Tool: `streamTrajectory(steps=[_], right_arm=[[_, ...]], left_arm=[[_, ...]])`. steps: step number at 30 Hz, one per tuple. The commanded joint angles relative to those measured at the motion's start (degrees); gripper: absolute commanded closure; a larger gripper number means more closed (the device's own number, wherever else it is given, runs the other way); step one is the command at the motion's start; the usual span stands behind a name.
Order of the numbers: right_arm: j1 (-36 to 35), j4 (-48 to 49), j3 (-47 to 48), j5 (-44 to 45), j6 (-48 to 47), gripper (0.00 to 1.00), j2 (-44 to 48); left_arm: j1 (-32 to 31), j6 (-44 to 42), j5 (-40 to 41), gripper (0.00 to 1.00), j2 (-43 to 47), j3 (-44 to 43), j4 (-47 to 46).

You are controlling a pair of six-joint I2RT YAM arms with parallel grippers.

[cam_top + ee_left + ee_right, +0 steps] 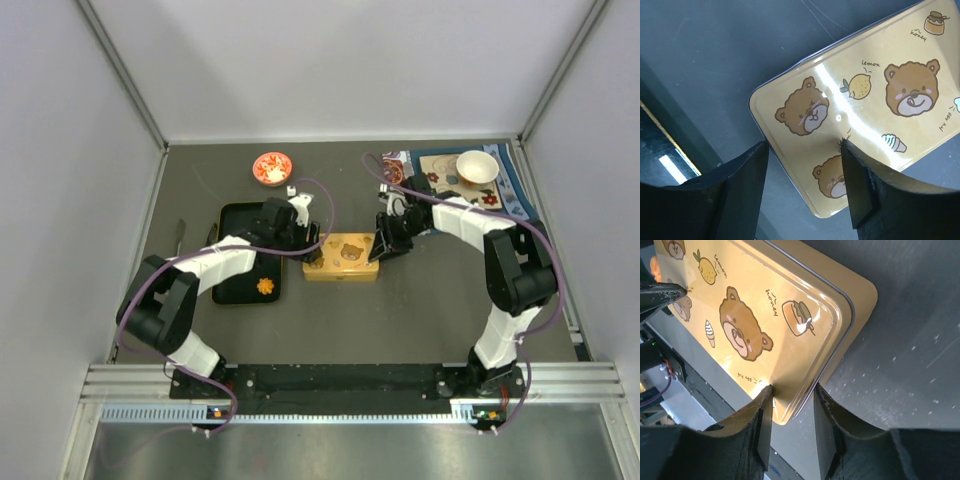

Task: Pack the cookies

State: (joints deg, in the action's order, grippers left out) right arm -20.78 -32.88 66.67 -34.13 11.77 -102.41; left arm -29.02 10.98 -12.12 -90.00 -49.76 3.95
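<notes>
1. Boundaries. The dark table (400,320) is closed in by white walls (60,150) at the left, top and right of the top view. The arm bases line the bottom edge.
2. Open room. Bare table lies above the yellow bear-print tin (345,262) and, in a wider band, below it down to the bases. The lower right is also bare.
3. Tight spots. The black tray (232,215) lies just left of the tin. The left gripper (312,247) fills the gap between them.
4. Left claw. Its jaws stand apart astride the tin's left end. In the wrist view one finger (865,190) overlaps the lid, and the other is off the edge with table showing between.
5. Right claw. The right gripper (383,247) is at the tin's right end. Its fingers (762,420) sit a little apart with the lid rim between them. Whether they press the rim cannot be told.
6. Task item. One orange cookie (265,286) lies in the tray's lower right part, apart from both claws.
7. Count. Two arms, one closed tin, one tray, one cookie, one red bowl (272,167) at upper centre-left, and one white bowl (476,165) on one patterned mat (505,185) at upper right.
</notes>
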Motion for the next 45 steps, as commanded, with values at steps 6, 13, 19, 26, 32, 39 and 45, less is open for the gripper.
streamTrajectory(steps=[6,13,19,26,32,39,45], right_arm=[[-0.1,5.5,6.5,7.5,-2.2,1.00,-6.0],[1.6,5.0,3.6,2.7,-1.3,0.74,-3.1],[2.2,4.8,0.7,-0.1,-1.1,0.55,-0.7],[2.8,4.9,0.1,-2.6,-0.6,0.32,-1.6],[2.8,5.0,-0.5,-6.8,0.4,0.32,-2.4],[2.8,5.8,-1.8,-10.0,0.6,0.32,-1.5],[1.5,6.9,-2.1,-9.9,1.0,0.32,-2.3]], left_arm=[[1.2,-0.8,5.4,0.36,-3.8,-1.1,3.7],[1.2,-0.9,5.5,0.36,-3.1,-0.8,3.4],[1.2,-0.9,5.4,0.36,-3.1,-0.9,3.5],[1.2,-0.8,5.2,0.36,-2.8,-0.6,3.4],[1.2,-0.7,5.2,0.36,-2.7,-0.4,3.3],[1.2,-0.4,5.1,0.35,-3.1,-0.4,3.1],[1.2,-0.4,5.3,0.35,-2.9,-0.4,3.1]])
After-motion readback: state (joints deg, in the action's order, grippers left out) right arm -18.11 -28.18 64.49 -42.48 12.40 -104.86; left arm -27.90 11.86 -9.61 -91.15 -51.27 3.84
